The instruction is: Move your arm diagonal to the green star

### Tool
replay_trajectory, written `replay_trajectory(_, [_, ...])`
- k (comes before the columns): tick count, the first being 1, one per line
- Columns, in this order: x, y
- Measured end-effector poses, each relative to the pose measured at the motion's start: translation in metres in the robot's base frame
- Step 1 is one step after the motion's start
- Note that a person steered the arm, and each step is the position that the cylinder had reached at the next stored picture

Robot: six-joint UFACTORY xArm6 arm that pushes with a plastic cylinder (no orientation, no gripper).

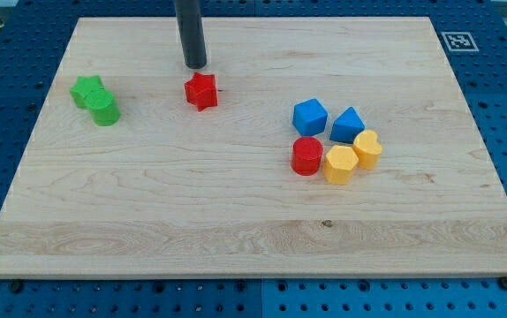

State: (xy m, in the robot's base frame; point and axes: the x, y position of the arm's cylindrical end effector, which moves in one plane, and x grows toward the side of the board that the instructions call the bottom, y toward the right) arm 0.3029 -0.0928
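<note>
Our tip sits near the view's top, and the red star-shaped block crowds just below it. Toward the view's left, bare wooden board runs open to the green star block and the green cylinder touching it. Down to the right, well apart, two blue blocks, a red cylinder and two yellow blocks bunch together.
</note>
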Motion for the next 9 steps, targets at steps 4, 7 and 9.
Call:
replay_trajectory(4, [-0.003,0.0])
replay_trajectory(7, [-0.017,0.0])
replay_trajectory(9, [-0.034,0.0])
